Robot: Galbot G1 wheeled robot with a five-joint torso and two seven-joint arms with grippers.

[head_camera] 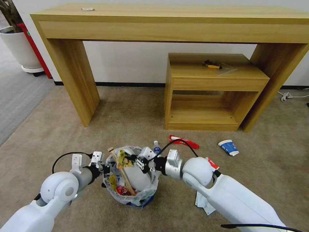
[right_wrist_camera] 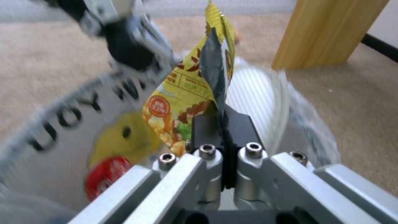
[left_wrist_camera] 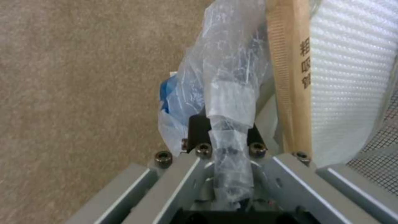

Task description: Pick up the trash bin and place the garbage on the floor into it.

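Trash bin on the beige carpet floor, straight ahead of the robot, between the two arms, plastic liner bunched over its rim. Left gripper at the bin's left edge, clenched on rim and liner. Right gripper above the bin's mouth, closed tight on a yellow snack wrapper, its foil edge sticking up past the pads. Already inside the bin: white slippers, a wooden stick leaning upright, some red packaging. Lying on the carpet beyond and to the right of the bin: a clear bottle, a red wrapper, a paper cup on its side, and pale paper partly under the right arm.
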